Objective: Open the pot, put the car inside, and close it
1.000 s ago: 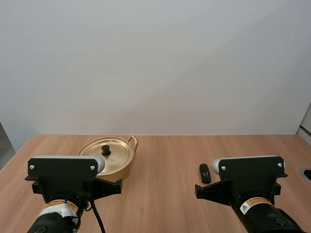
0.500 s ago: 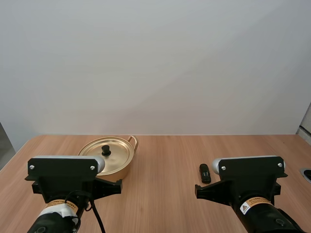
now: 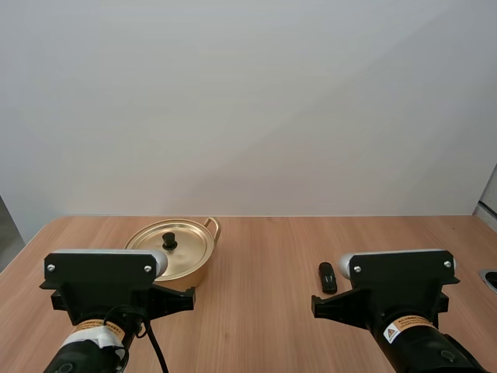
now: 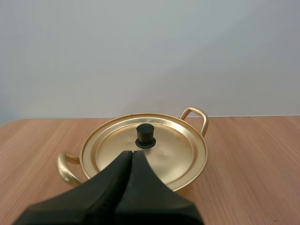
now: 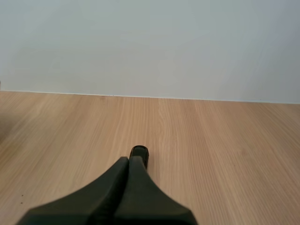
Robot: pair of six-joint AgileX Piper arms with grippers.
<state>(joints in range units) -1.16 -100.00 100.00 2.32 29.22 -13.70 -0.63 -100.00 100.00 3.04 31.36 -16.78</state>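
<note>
Seen from behind and above the arms, a wooden table stretches ahead with a golden pot on its left half. Its lid is on, with a black knob in the middle. The car (a small black thing, too small from here for any detail) lies on bare wood on the right half, well apart from the pot. The left arm sits just on the near side of the pot. The right arm sits on the near side of the car, a little to its right.

Over the left wrist, the left gripper points at the pot, its two black fingers pressed together into one dark wedge with nothing between them. The wedge's tip lines up just short of the knob, though I cannot tell whether it hangs above the lid or touches it. That lid sits flat on the pot, which has one looped handle on its far side and another on the near side, beside the fingers.

Over the right wrist, the right gripper is likewise closed on nothing, its fingers lying together. The car rests on the table right at the tip, its near end hidden behind the fingers, so I cannot say whether they touch.
</note>
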